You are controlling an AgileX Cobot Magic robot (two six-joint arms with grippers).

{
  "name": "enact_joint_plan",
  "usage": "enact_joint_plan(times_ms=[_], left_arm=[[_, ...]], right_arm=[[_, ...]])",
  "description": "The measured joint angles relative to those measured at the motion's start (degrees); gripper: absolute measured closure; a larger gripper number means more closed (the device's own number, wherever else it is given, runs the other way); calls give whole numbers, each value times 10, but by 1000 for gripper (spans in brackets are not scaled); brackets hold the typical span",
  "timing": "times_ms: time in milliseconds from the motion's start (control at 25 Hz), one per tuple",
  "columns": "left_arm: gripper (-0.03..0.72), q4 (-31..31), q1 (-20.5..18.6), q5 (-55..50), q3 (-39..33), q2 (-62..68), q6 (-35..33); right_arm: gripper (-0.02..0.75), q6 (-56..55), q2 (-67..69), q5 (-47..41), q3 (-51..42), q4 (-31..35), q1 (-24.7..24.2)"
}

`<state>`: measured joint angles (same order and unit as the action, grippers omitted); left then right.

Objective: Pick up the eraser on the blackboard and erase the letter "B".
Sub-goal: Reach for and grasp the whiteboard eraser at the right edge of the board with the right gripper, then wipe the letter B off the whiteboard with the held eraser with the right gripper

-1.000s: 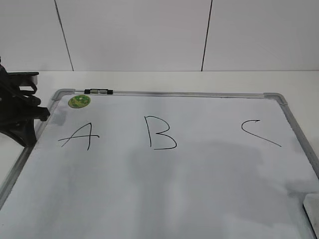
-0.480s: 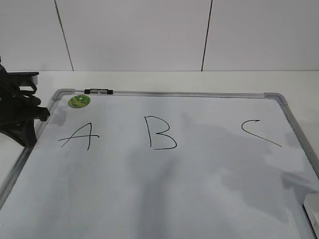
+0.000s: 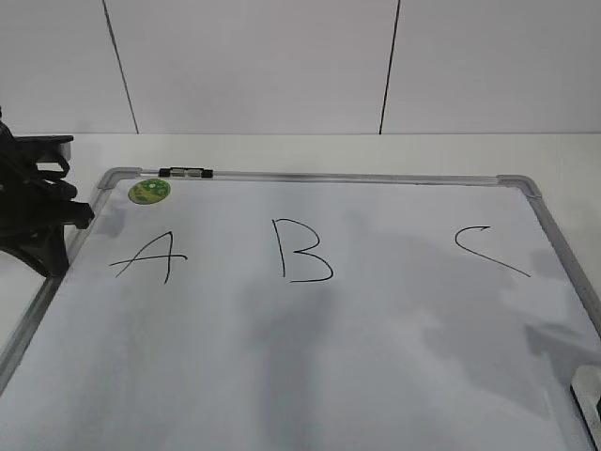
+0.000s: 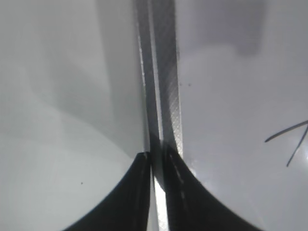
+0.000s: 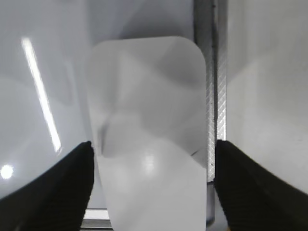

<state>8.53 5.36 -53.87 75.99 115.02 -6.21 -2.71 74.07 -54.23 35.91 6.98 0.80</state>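
The blackboard (image 3: 329,178) is a white board with a silver frame, lying flat. On it are a black "A" (image 3: 146,256), the letter "B" (image 3: 305,250) in the middle and a hooked "C" (image 3: 490,250). The eraser (image 3: 590,395), a white rounded block, lies at the board's near right corner, cut off by the picture edge. In the right wrist view the eraser (image 5: 149,125) lies beside the frame (image 5: 215,96), and my right gripper (image 5: 153,159) is open, one finger on each side of it. My left gripper (image 3: 66,221) is shut over the board's left frame (image 4: 166,72).
A small green round sticker (image 3: 149,191) and a black clip (image 3: 186,173) sit at the board's far left corner. A white table lies under the board, with a white panelled wall behind. Strokes of the "A" (image 4: 293,139) show in the left wrist view.
The grey shadow on the right half of the board has shifted towards the near right corner. The left arm and the letters have not moved.
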Motion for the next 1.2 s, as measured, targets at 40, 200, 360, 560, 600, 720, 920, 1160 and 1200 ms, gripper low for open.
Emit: enact_joint_plan(times_ms=[40,200,360,560,600,720,920,1160,1200], left_arm=[[612,0,0,0,0,0,0],[610,0,0,0,0,0,0],[609,0,0,0,0,0,0],[609,0,0,-1,1,0,-1],[608,0,0,-1,1,0,-1],[608,0,0,-1,1,0,-1],[608,0,0,-2,1,0,-1],[608,0,0,-2,1,0,-1],[608,1,0,-2,1,0,-1]], right_arm=[[140,1,0,3,0,0,2],[140,2,6,7,0,0,18],[140,1,20,7,2,-9,20],[140,-5,36,9,2,-16,20],[140,-7,39,9,2,-16,20],[140,-7,46,9,2,-16,20],[140,-7,61,9,2,-16,20],[162,-7,62,4,2,-16,20],[168,-7,62,4,2,-16,20]])
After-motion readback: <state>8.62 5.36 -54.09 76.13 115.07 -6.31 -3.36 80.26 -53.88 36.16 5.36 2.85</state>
